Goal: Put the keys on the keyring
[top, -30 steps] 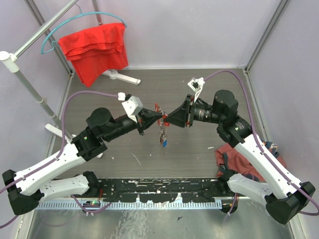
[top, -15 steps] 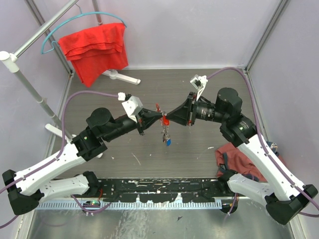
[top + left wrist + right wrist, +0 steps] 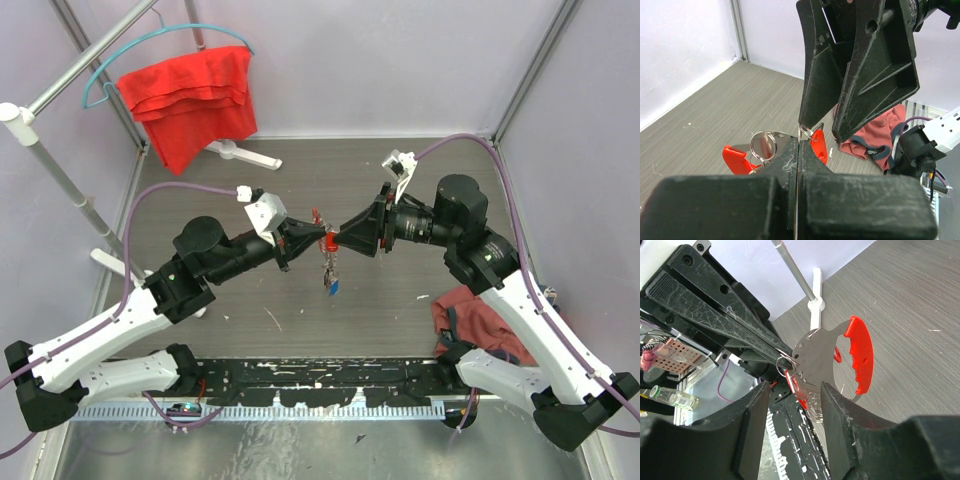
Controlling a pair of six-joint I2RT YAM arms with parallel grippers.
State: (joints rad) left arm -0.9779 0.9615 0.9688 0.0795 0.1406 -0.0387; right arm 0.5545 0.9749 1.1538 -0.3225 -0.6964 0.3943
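My left gripper (image 3: 318, 238) is shut on a thin silver plate with a red grip (image 3: 860, 352), held above the table's middle. In the left wrist view (image 3: 799, 144) the plate's edge runs between the closed jaws, with a silver keyring (image 3: 764, 145) looped at its left. A small ring carrying a red-headed key (image 3: 819, 145) sits at the jaw tips. My right gripper (image 3: 338, 240) meets it tip to tip, open; in the right wrist view (image 3: 792, 390) the red key (image 3: 799, 386) hangs between its fingers. More keys (image 3: 328, 272), one with a blue tag, dangle below.
A red cloth (image 3: 190, 100) hangs on a blue hanger from a rack at the back left, its white foot (image 3: 240, 152) on the table. A maroon garment (image 3: 480, 320) lies at the right. A black rail (image 3: 330, 380) runs along the near edge.
The right arm's wrist has shifted slightly to the right. The hanging keys swung right and back. Both gripper tips stay together at the same spot.
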